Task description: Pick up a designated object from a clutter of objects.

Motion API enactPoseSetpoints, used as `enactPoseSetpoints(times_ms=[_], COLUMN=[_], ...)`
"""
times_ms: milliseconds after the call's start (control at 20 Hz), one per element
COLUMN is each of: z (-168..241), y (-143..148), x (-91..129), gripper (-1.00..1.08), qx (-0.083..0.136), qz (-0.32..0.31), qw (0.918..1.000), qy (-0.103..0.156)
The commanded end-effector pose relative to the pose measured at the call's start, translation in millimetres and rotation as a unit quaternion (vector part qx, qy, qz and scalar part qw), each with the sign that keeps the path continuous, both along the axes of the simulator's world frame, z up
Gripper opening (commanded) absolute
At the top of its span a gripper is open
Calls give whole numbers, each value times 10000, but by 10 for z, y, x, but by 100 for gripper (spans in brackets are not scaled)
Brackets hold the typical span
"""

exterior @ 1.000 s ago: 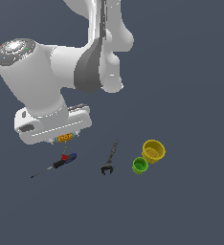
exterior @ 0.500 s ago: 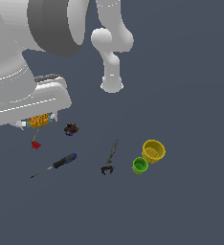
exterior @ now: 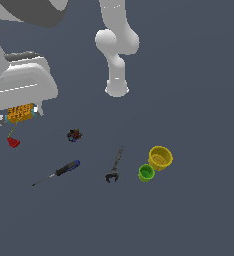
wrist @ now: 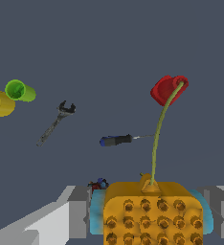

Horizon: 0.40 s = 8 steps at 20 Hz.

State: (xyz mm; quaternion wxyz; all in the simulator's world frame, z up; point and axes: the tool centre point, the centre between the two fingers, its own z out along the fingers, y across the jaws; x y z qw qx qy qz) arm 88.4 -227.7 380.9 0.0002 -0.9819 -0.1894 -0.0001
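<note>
Studded matt orange block, dull dark metal wrench, smooth yellow cup

No text, label, brand, number or sign can be read on anything here.

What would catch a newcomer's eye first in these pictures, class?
The orange block fills the near part of the wrist view, clamped between the grey fingers, its thin cord ending in a red piece. In the exterior view, the yellow cup and green cup touch at the exterior view's right.

Orange dotted block w/ bluish ends, red cord tip
</note>
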Motion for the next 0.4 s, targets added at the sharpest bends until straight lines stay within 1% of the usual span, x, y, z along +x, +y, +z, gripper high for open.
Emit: enactPoseSetpoints(times_ms=[0,350], z=[70,132], y=[-28,-57], x=[12,28], gripper=[-100,-100], qx=[0,0], qz=[3,3], qw=[10000,10000], qy=[0,0])
